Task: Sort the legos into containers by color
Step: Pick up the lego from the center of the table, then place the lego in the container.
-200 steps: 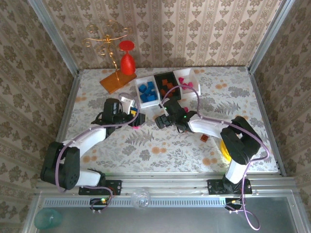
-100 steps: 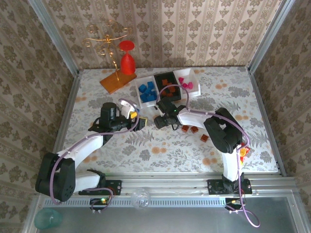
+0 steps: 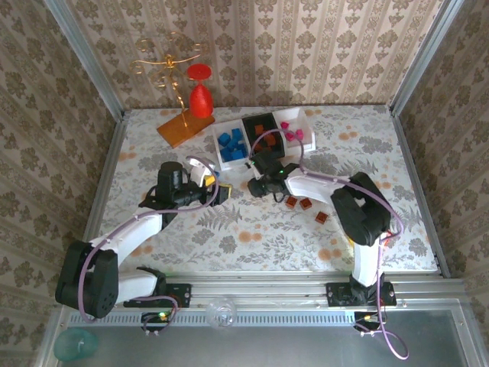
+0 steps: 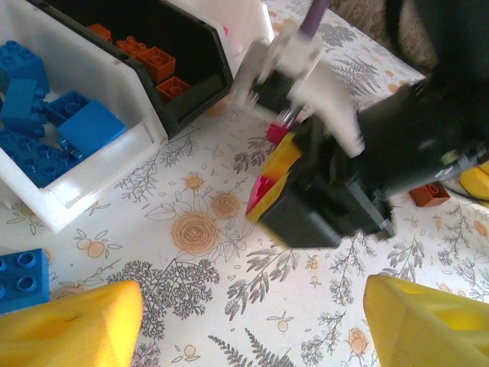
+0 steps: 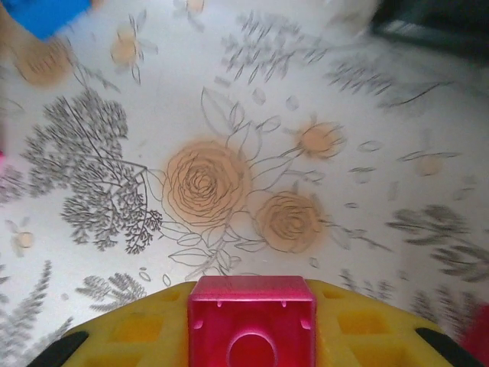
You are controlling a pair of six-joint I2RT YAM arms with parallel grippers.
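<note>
**Magenta Brick Clamped Short of Bins**

Nearest, on floral desk [image 3: 252, 229]: three loose orange-brown plastic bricks [image 3: 306, 204]. Mid-desk: right tool [image 3: 254, 187] clamped on small magenta plastic brick [image 5: 252, 321], above desk; left tool [image 3: 223, 193] spread apart, empty, near loose blue plastic brick [image 4: 19, 279]. Farthest: white plastic bin of blue bricks [image 4: 92, 172], black bin [image 4: 191, 103] of orange-brown, white bin of magenta [image 3: 309, 136].

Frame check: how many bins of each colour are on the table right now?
White bins: 2
Black bin: 1
Total: 3
</note>
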